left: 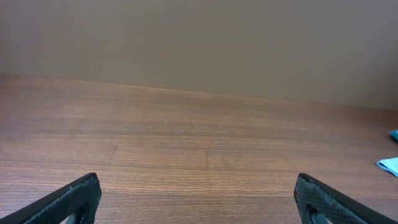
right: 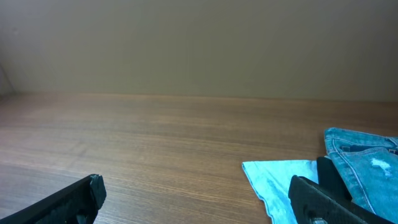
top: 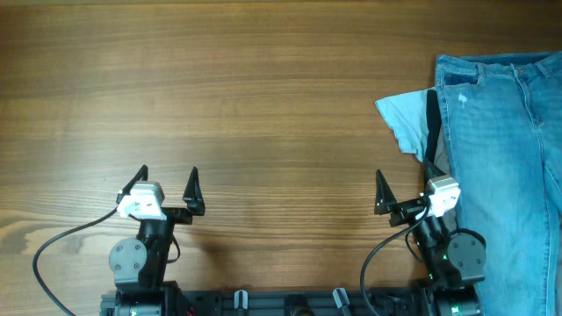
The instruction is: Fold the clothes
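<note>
Both jaws stand spread wide and hold nothing. On the left jaws, two dark pointed fingers (top: pixel 193 186) sit well apart over bare wood; the left wrist view shows one finger (left: pixel 73 199) at each lower corner with only counter (left: pixel 205 143) between them. The right jaws are opened just as far. Their left finger (top: pixel 380 191) is over bare wood, and their right side lies close against the edge of the clothing.

Two arms show, the left arm (top: pixel 140 250) and the right arm (top: pixel 457 250), and each trails one black cable (top: pixel 61 241).

One pair of jeans (top: pixel 505 175), light blue denim, lies flat at the counter's right edge, just beyond the right jaws, and runs out of view to the right and below. The waistband lies toward the far side. Pocket stitching shows, along with one small patch of white flecks (top: pixel 463 96) near the top.

One pale blue cloth (top: pixel 404 118) pokes out from under the jeans' left edge. One dark strip (top: pixel 432 123) lies between them; what it is cannot be told.

From the right wrist, the jeans (right: pixel 364 155) and the pale cloth (right: pixel 280 180) lie at lower right, beside the right-hand finger (right: pixel 323 202).
</note>
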`<action>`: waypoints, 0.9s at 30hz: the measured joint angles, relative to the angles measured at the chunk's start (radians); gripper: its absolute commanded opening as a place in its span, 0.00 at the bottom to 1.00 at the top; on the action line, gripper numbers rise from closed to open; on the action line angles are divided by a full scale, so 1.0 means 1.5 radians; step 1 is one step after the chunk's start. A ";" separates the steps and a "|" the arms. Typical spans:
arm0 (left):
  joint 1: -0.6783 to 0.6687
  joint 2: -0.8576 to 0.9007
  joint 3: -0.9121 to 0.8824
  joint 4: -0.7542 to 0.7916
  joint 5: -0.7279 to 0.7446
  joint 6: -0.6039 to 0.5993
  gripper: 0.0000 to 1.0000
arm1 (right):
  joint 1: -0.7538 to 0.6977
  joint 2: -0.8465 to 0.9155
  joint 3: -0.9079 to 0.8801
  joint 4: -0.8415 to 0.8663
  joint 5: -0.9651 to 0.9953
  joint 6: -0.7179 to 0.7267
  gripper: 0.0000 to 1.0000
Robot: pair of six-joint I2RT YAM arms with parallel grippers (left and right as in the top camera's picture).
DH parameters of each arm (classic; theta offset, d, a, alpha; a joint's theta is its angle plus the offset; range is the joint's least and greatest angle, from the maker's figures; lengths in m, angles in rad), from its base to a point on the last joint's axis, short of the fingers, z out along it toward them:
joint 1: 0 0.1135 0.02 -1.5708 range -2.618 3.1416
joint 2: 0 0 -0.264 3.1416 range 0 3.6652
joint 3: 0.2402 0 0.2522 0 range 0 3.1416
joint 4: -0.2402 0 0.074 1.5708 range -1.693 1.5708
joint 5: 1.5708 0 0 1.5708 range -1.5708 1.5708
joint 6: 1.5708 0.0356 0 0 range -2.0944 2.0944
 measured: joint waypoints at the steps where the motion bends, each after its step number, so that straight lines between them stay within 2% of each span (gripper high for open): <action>1: 0.000 0.000 0.000 0.000 0.000 0.000 1.00 | 0.000 0.000 0.000 0.000 0.000 0.000 1.00; 5: 0.000 0.091 0.002 -0.004 0.002 0.000 1.00 | 0.000 0.014 0.000 -0.001 0.000 0.000 1.00; 27: 0.000 0.091 0.002 -0.004 0.002 0.000 1.00 | 0.000 0.014 0.000 -0.001 0.000 0.000 1.00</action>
